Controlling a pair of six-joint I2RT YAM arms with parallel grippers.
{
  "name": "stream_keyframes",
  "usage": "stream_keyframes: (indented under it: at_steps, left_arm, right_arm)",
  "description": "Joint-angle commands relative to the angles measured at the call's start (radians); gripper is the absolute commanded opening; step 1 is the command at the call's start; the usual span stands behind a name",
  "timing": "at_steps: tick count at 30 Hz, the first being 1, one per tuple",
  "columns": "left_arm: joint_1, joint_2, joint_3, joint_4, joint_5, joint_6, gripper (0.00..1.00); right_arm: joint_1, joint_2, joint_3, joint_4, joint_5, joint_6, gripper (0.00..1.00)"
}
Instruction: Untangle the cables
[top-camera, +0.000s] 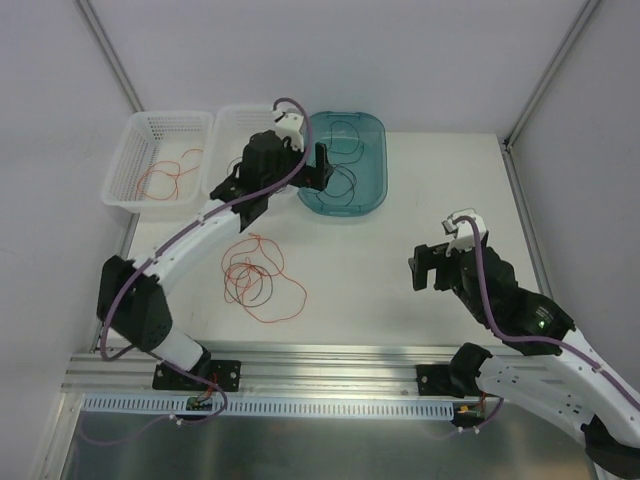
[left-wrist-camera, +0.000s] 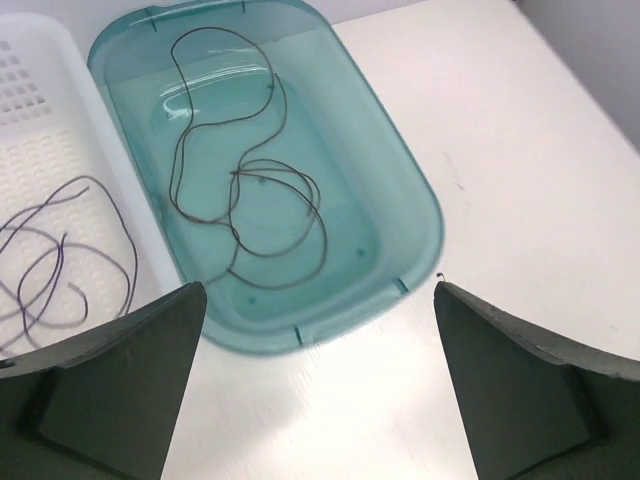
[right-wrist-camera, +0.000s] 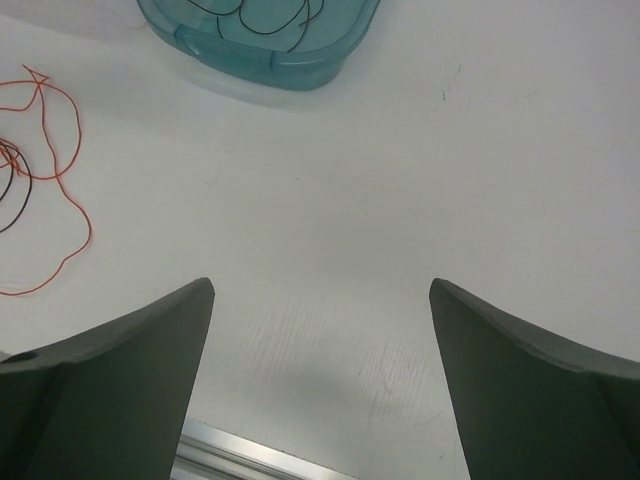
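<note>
Cables: a red-orange and black tangle lies loose on the table, at 8 o'clock from centre. One dark cable is coiled in the teal tub at 12 o'clock. The red cables are in the white basket at 10 o'clock. The left gripper hangs over the tub's near rim, jaws spread, empty. The right gripper is at 4 o'clock, jaws spread, empty.

Both empty: left gripper spread wide, right gripper too.

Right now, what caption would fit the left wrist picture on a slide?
Open left claw hovering by a teal tub holding a looped black cable, white basket alongside.
</note>
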Motion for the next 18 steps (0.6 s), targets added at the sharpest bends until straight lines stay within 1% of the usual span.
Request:
stream_keyframes:
  at_steps: [1, 2, 3, 4, 5, 6, 7, 8, 11, 13, 16, 18]
  left_arm:
    - [-0.022, -0.174, -0.197, 0.012, -0.004, -0.135, 0.99]
    - [-0.025, -0.249, -0.236, -0.008, -0.010, -0.181, 0.99]
    - [-0.028, -0.285, -0.271, -0.020, -0.035, -0.201, 0.99]
    - [-0.030, -0.320, -0.341, -0.033, -0.032, -0.217, 0.99]
    - [-0.033, -0.392, -0.374, -0.054, -0.030, -0.243, 0.99]
    - [-0.034, -0.427, -0.406, -0.054, -0.029, -0.255, 0.99]
    - [-0.040, -0.463, -0.470, -0.054, -0.033, -0.263, 0.99]
    - [-0.049, -0.530, -0.503, -0.054, -0.058, -0.264, 0.99]
    - [-0.103, -0.616, -0.599, -0.100, -0.176, -0.292, 0.99]
    - [-0.125, -0.627, -0.624, -0.160, -0.172, -0.295, 0.99]
    - [-0.199, -0.610, -0.650, -0.227, -0.167, -0.301, 0.99]
    - [-0.236, -0.598, -0.679, -0.235, -0.165, -0.323, 0.99]
  right_arm:
    - [-0.004, -0.018, 0.042, -0.052, 0.004, 0.042, 0.95]
    - [-0.004, -0.023, 0.044, -0.055, 0.006, 0.050, 0.95]
    - [-0.004, -0.032, 0.047, -0.066, 0.006, 0.060, 0.95]
    - [-0.004, -0.034, 0.050, -0.074, 0.004, 0.060, 0.95]
    - [-0.005, -0.038, 0.054, -0.084, 0.003, 0.086, 0.97]
    - [-0.002, -0.041, 0.065, -0.100, -0.002, 0.099, 0.97]
    - [-0.004, -0.054, 0.064, -0.107, 0.001, 0.103, 0.97]
    - [-0.004, -0.061, 0.064, -0.114, 0.000, 0.108, 0.97]
    - [-0.004, -0.106, 0.039, -0.127, 0.023, 0.129, 0.97]
    - [-0.004, -0.126, 0.015, -0.132, 0.047, 0.146, 0.97]
    - [-0.005, -0.160, -0.007, -0.137, 0.063, 0.172, 0.97]
    - [-0.004, -0.164, -0.016, -0.137, 0.060, 0.182, 0.97]
